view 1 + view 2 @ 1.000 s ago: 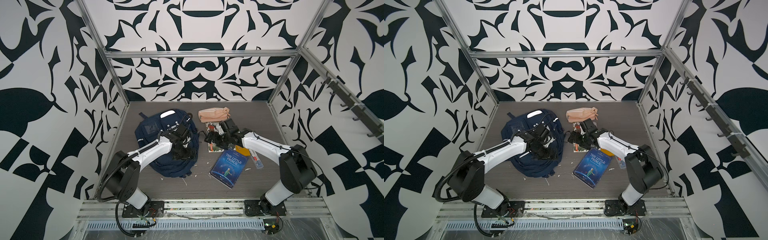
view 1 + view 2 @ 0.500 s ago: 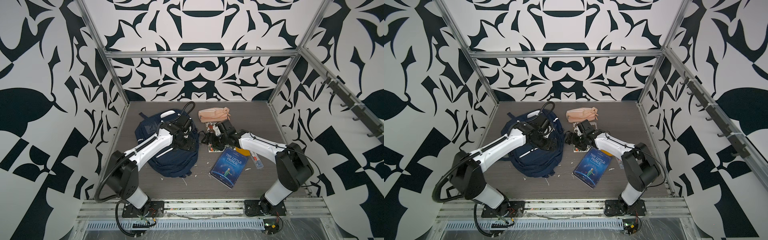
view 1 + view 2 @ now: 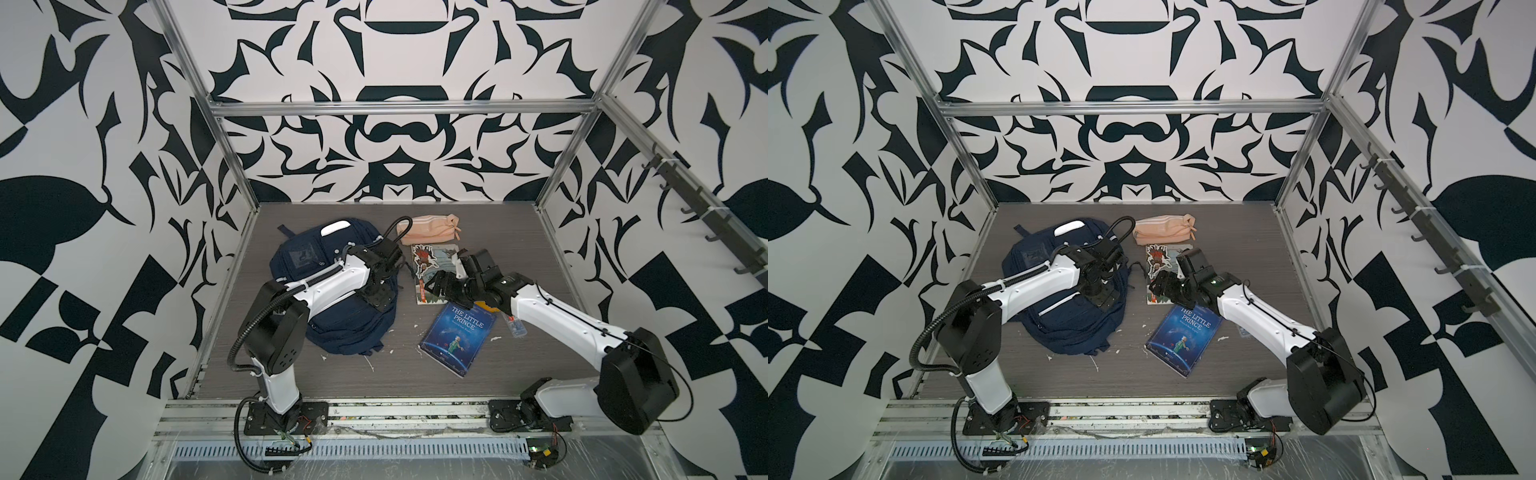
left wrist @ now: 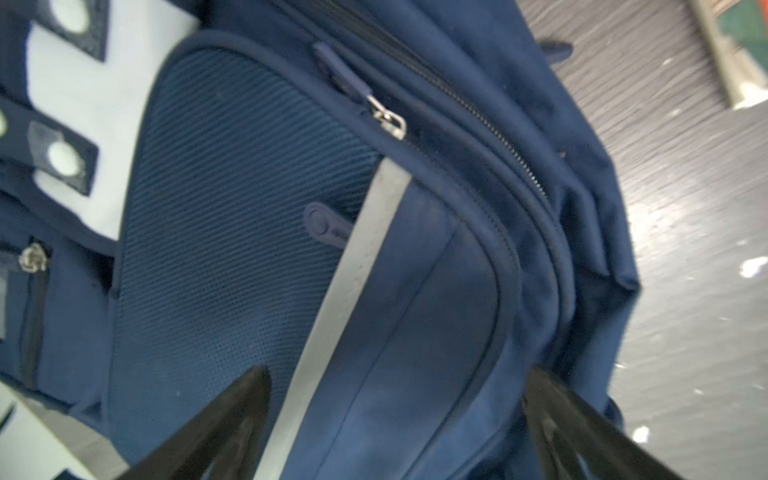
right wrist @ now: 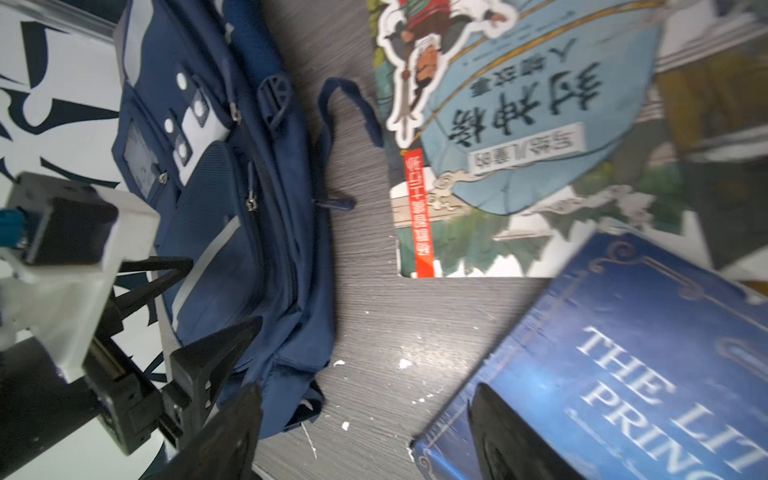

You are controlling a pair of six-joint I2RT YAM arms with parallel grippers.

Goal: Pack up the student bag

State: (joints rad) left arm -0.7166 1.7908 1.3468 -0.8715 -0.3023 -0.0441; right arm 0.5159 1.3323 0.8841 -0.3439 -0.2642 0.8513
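left claw point(image 4: 399, 372) is hovering, spread apart, over the student bag point(image 3: 345, 328) near the left edge of the table point(image 3: 519, 232); right claw point(image 5: 365, 388) is gaping beside it.

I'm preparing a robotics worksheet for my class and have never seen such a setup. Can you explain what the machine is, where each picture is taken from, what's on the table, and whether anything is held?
These are two robot arms, the left arm and the right arm, each ending in a two-fingered gripper. Both top views look down from two overhead cameras; the two close-ups come from cameras on the wrists. On the grey table lie a navy student bag, a peach pencil pouch, a picture book and The Little Prince. The left gripper hangs open over the bag; the right gripper is open beside the books. Nothing is held.
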